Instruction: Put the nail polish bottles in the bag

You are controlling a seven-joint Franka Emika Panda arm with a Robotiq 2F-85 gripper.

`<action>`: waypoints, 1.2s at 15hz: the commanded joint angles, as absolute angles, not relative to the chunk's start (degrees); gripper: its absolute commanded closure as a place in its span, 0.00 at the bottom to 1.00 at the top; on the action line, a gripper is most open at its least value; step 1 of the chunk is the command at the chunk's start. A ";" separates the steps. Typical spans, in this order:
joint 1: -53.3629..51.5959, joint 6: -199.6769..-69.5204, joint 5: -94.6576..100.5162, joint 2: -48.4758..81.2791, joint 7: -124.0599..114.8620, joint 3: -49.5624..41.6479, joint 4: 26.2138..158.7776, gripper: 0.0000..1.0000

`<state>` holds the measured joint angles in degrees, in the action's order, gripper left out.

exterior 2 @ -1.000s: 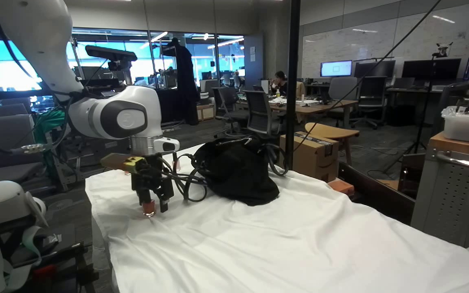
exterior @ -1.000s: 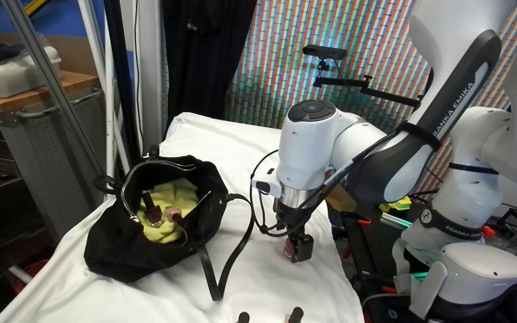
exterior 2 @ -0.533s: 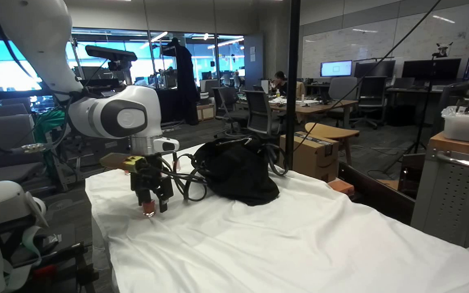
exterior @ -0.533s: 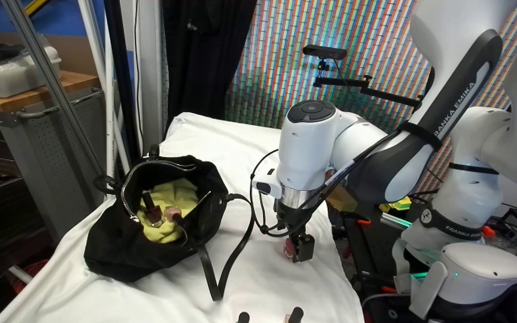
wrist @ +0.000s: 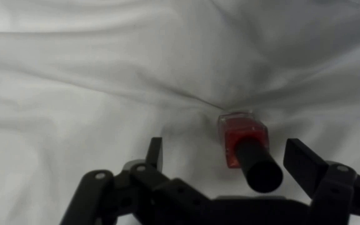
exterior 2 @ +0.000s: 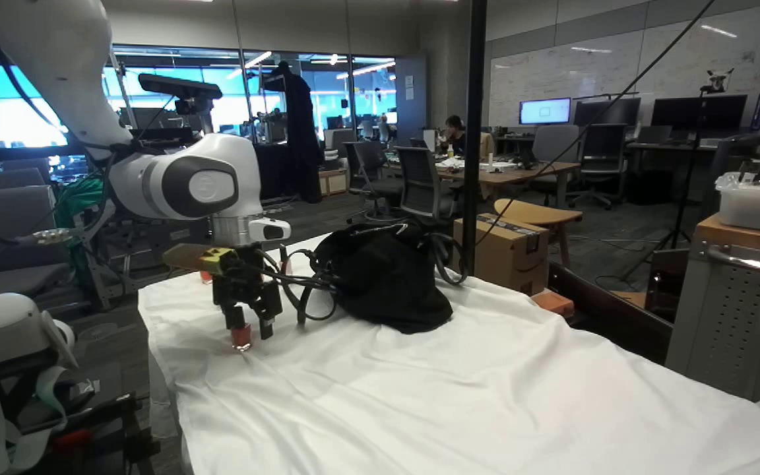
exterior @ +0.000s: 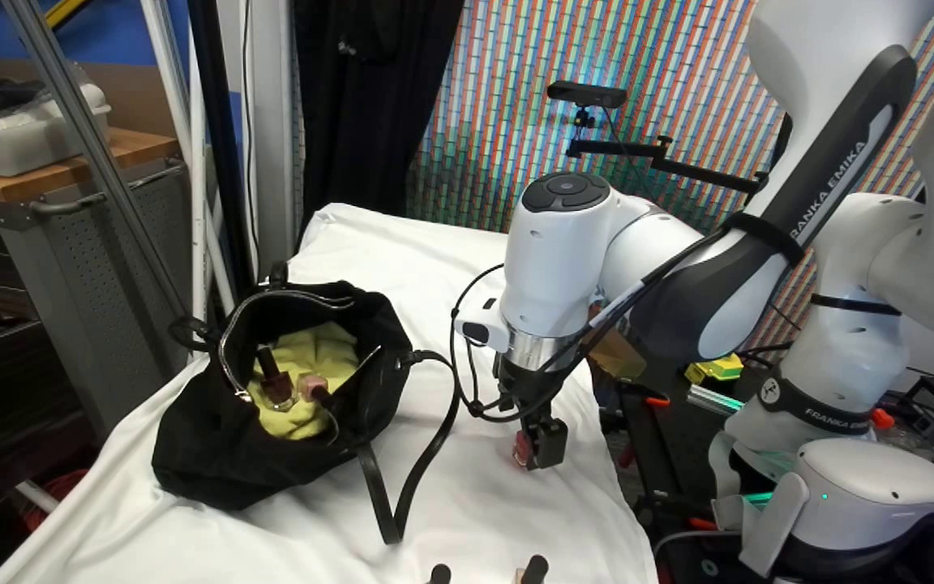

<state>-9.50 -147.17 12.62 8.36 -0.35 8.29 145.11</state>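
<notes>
Gripper [wrist: 223, 153]: jaws stood wide, red nail polish bottle [wrist: 244, 132] upright between. From there, in an exterior view: black handbag [exterior: 216, 458] lay at nine o'clock, two bottles [exterior: 277, 389] inside, strap [exterior: 379, 491] intervening; black caps [exterior: 535, 569] at six and seven; band [exterior: 836, 420] lettered "FRANKA EMIKA" at three.

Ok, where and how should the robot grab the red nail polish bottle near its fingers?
Probably by the sides of its slim black cap, coming from above: the red nail polish bottle stands upright, cap up, and the open gripper straddles it off-centre.
</notes>
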 commanded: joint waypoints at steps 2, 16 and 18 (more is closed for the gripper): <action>-9.81 -145.05 13.26 6.58 -0.28 8.16 145.06 0.00; -9.58 -144.43 13.05 8.08 1.81 8.32 144.42 0.15; -9.49 -144.64 12.99 8.26 2.27 8.28 144.44 0.27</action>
<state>-9.51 -144.99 12.67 8.16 0.96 8.33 145.11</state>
